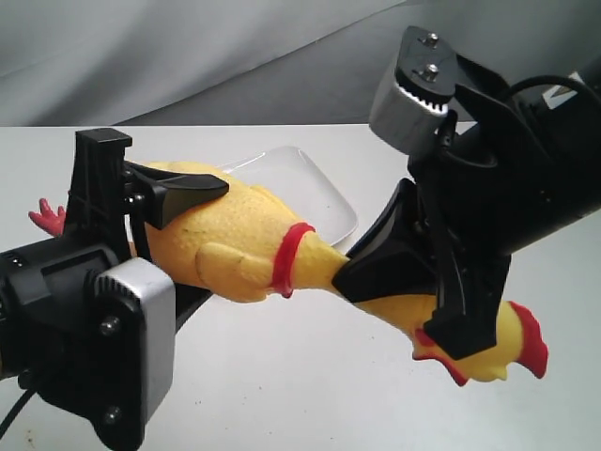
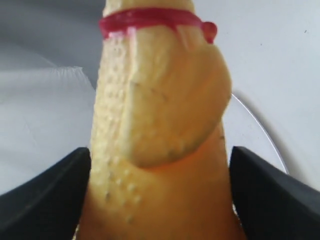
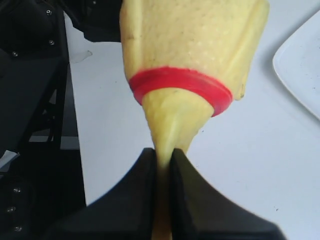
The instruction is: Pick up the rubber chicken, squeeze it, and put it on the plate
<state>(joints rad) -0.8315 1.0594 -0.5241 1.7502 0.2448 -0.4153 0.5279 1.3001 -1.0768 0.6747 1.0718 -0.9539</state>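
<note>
The rubber chicken [image 1: 239,244] hangs in the air between both arms, yellow and bumpy with a red neck band. My left gripper [image 1: 178,202] is closing around its fat body, one black finger [image 2: 45,200] on each side of the body [image 2: 160,130]. My right gripper [image 1: 413,282] is shut on its neck [image 3: 172,125], pinching it almost flat between the fingertips [image 3: 145,170]. The red-combed head [image 1: 512,343] sticks out past the right fingers, and a red foot [image 1: 47,218] shows at the far left. The white square plate [image 1: 319,193] lies on the table behind and under the chicken.
White tabletop [image 1: 310,385] stretches below the chicken. A grey cloth backdrop [image 1: 188,56] rises behind the table. The plate's corner [image 3: 300,75] shows beside the chicken in the right wrist view, and the left arm's black body [image 3: 30,100] fills one side there.
</note>
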